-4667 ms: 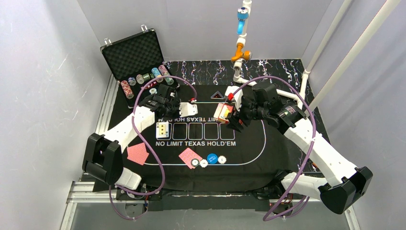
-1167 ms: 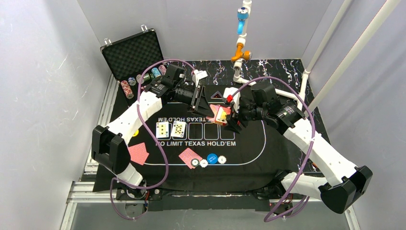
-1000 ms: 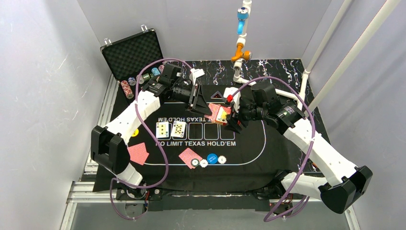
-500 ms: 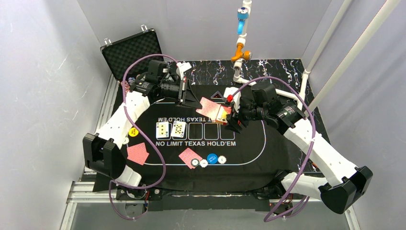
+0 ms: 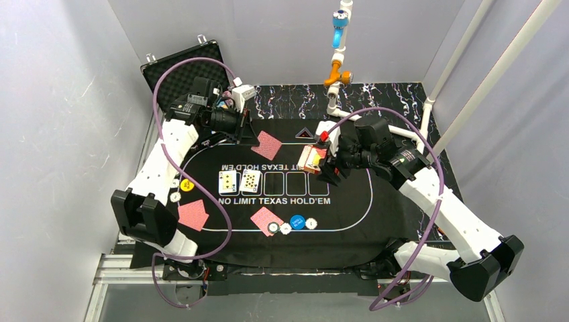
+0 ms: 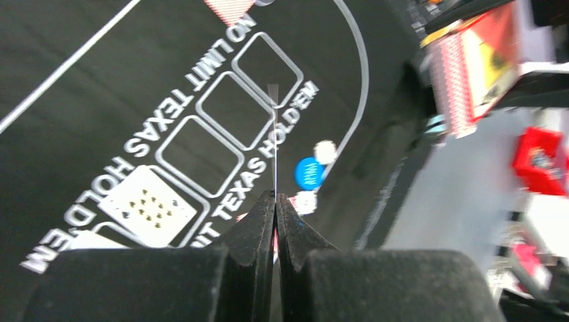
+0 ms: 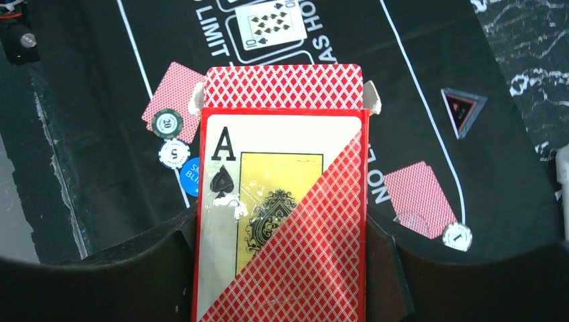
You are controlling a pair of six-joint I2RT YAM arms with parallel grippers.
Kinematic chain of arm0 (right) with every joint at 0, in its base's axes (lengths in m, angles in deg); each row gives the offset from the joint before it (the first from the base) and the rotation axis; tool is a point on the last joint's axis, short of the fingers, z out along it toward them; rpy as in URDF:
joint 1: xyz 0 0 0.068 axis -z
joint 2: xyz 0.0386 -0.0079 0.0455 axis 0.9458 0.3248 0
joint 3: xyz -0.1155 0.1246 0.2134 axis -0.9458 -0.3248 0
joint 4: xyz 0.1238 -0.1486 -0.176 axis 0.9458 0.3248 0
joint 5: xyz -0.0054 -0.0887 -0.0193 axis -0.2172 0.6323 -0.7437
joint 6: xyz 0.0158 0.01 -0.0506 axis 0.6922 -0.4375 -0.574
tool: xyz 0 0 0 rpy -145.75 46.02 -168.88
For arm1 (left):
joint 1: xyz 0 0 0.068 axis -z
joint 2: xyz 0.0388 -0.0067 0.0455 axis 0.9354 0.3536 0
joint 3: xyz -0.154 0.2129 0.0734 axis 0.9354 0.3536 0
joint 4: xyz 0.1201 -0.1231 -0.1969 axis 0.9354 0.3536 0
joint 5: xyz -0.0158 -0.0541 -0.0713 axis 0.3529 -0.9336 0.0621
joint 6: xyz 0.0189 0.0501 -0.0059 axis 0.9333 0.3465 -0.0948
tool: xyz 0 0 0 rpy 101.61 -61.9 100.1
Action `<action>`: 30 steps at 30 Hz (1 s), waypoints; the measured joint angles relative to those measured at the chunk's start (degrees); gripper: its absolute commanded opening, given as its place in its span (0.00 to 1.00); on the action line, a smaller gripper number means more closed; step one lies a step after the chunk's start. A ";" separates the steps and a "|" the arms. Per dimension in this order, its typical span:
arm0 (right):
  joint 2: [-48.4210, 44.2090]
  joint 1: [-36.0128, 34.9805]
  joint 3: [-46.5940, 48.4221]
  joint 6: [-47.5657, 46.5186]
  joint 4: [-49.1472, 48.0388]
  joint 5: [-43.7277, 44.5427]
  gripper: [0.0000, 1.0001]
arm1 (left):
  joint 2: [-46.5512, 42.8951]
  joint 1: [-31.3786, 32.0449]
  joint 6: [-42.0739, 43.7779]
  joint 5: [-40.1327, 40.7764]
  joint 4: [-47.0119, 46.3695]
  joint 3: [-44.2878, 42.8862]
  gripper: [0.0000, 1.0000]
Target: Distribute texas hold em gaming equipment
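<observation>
Two face-up cards (image 5: 250, 180): side by side in the printed boxes of the mat (image 5: 349, 201), lower than the left gripper (image 6: 275, 198) and back towards its base.
Left gripper: clamped tight on one red-backed card (image 5: 270, 145), which juts past its fingertips, clear of the mat.
Right gripper (image 7: 282, 228): jaws spread around the card box (image 7: 282, 168), gripping its two sides, ace of spades facing its wrist camera.
Held card: apart from the box, to the right gripper's left.
Blue button (image 5: 298, 222): on the mat, back from both grippers, a white button (image 5: 311, 223) just beside it.
</observation>
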 measured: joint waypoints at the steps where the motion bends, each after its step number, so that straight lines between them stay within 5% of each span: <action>1: -0.07 0.31 -0.20 0.31 0.00 0.11 0.01 | 0.31 0.33 2.23 1.33 0.50 0.00 0.00; 14: -2.82 7.02 -0.96 4.22 1.29 1.51 0.01 | -0.17 16.24 36.15 28.22 -12.22 20.09 0.00; 30: -3.10 7.93 -1.03 4.35 2.86 1.70 0.01 | 5.53 25.97 48.87 46.58 -29.24 28.33 0.00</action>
